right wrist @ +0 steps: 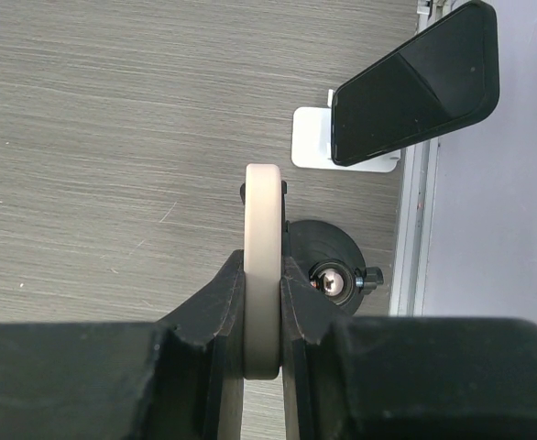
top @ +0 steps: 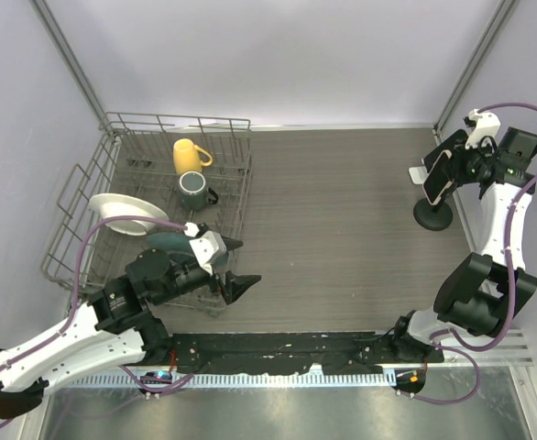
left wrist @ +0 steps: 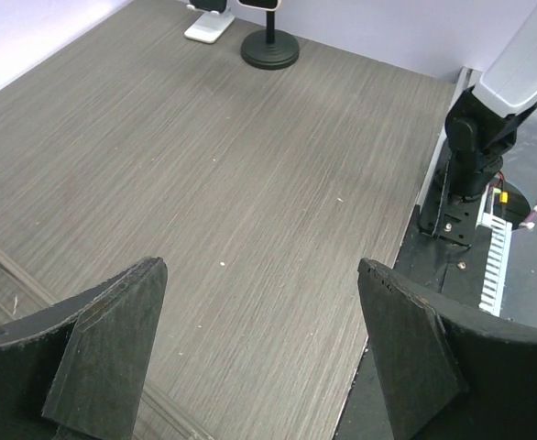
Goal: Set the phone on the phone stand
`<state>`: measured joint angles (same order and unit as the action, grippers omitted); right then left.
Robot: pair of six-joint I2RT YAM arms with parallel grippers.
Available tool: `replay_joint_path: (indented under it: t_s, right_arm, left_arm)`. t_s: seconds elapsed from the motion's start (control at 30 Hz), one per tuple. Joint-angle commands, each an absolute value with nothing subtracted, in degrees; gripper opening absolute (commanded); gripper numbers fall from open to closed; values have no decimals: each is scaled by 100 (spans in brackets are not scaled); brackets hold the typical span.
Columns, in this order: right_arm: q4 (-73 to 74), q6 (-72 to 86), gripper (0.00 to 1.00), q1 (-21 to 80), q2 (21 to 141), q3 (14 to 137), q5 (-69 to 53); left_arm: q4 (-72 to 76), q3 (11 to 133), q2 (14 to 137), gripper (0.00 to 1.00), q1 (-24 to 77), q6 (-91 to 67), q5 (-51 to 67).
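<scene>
**Phone clamped edge-on, stand just ahead**

The phone [right wrist: 262, 211] is pinched across its flat faces by the right pincer [right wrist: 262, 275], whose jaws are narrowed tight onto it. It is judged stiff, light, slick-sided and breakable, so a firm but uncrushing hold on the faces is called for. The phone stand [right wrist: 316, 137] is seen ahead of the fingertips, slightly to one side, with a black slab [right wrist: 415, 87] leaning over it. A round black base [right wrist: 328, 261] lies closer, just past the held phone. The left pincer [left wrist: 261, 275] is spread wide, nothing held.

rack [top: 179, 117] left | plate [top: 122, 213] in rack | phone stand [top: 417, 173] right
</scene>
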<state>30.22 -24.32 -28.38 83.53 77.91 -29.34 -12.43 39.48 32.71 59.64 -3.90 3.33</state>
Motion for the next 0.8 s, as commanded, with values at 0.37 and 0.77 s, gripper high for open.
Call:
replay_joint_path:
  t_s: [0.37,0.77]
  right_arm:
    - [1381,-2496,31,-2874,7691,6935,-2602]
    - [1081,-2093,78,-2558,6935,6627,-1021]
  left_arm:
    - [-1151,3920,3129,90,6003,-264,202]
    - [-1090,3867,3067,90,6012,-272,281]
